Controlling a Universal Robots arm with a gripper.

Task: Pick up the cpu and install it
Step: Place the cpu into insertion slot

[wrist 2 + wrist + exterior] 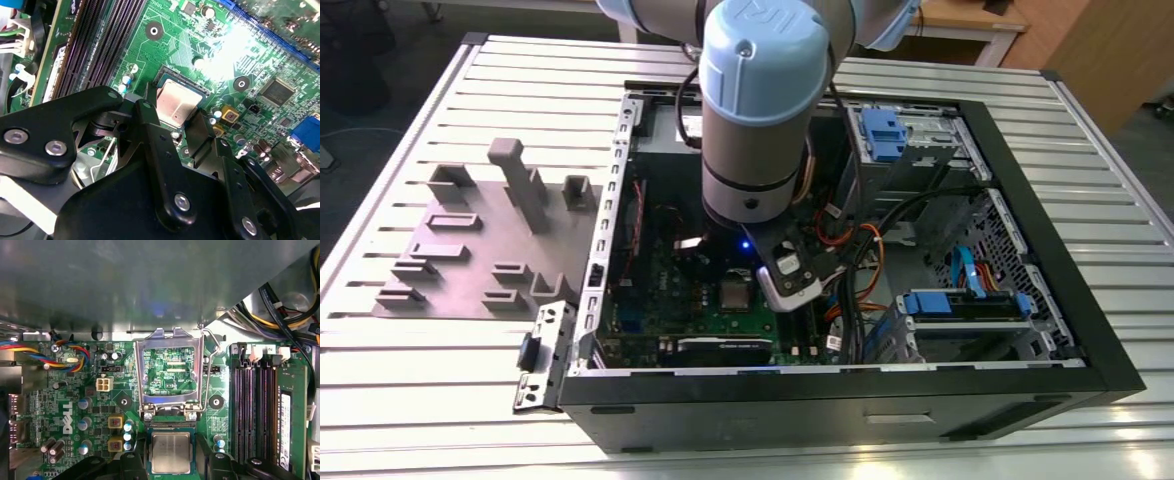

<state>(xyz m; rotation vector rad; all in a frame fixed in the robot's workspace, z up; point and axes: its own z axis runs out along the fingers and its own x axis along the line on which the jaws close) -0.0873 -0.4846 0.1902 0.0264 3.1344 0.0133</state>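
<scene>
First wrist view: cpu [170, 452] in socket [170, 425].

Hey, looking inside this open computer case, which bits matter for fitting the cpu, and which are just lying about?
For the job:
cpu
claw, at the cpu
raised socket frame

Just lying about:
memory slots
coloured wires
grey plastic blocks, outside the case
blue-tabbed drive cage

Computer case [854, 412] on slatted table [427, 385] — grey fixture [467, 255] (plastic) beside.

cpu [170, 452] in socket [170, 426], claw [175, 458] astride it
</scene>
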